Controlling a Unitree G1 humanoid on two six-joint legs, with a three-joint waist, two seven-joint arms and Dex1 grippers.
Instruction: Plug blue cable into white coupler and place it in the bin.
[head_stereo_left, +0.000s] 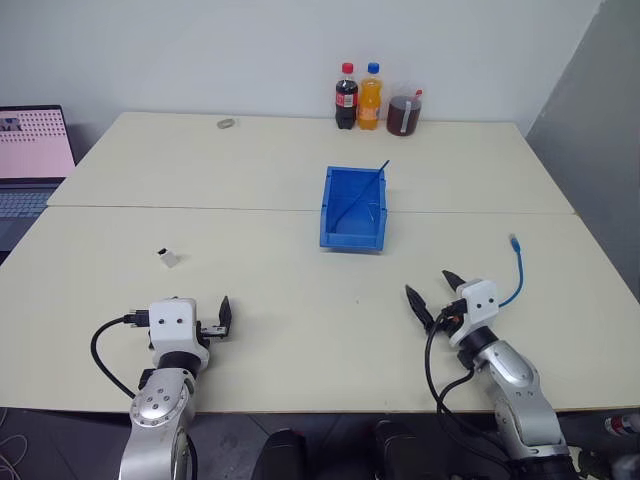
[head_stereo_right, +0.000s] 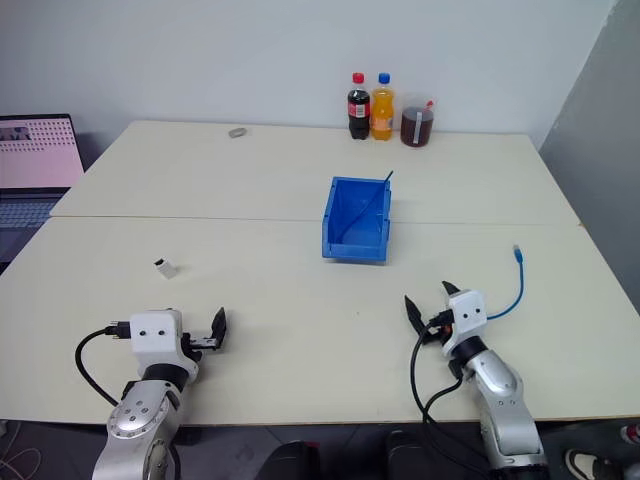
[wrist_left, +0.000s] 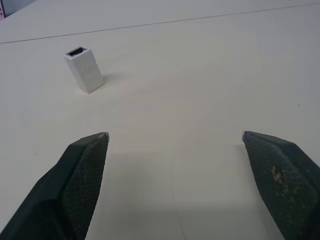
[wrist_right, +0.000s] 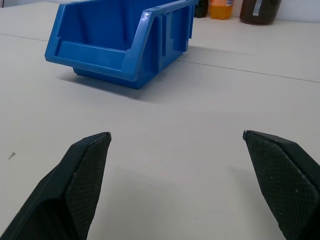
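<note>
At the lower right of the head view, the right tool (head_stereo_left: 432, 289) hovers over the pale surface (head_stereo_left: 300, 320) with its two black fingers spread wide and nothing between them. The blue cable (head_stereo_left: 515, 272) lies just beyond and to the right of it, a short curved run whose long axis goes up the frame, with the small plug end at the top and the lower part passing behind the tool's white housing. That makes the right arm plainly the nearer one for the cable.

Over at the lower left, the left tool (head_stereo_left: 222, 318) is likewise wide open and empty. The white coupler (head_stereo_left: 168, 258) sits above it and a little to the left, near but apart; in the left wrist view it stands slightly tilted, dark socket end facing up and away.

So each part has its own arm: cable to the right, coupler to the left, and the two pieces lie well apart across the frame. The bin (head_stereo_left: 326, 218) waits in the centre, between the two arms and further up, lower lip facing the robot, with a darker thin cable poking out of it. Nothing is picked up yet; I judge the reaches come first.
</note>
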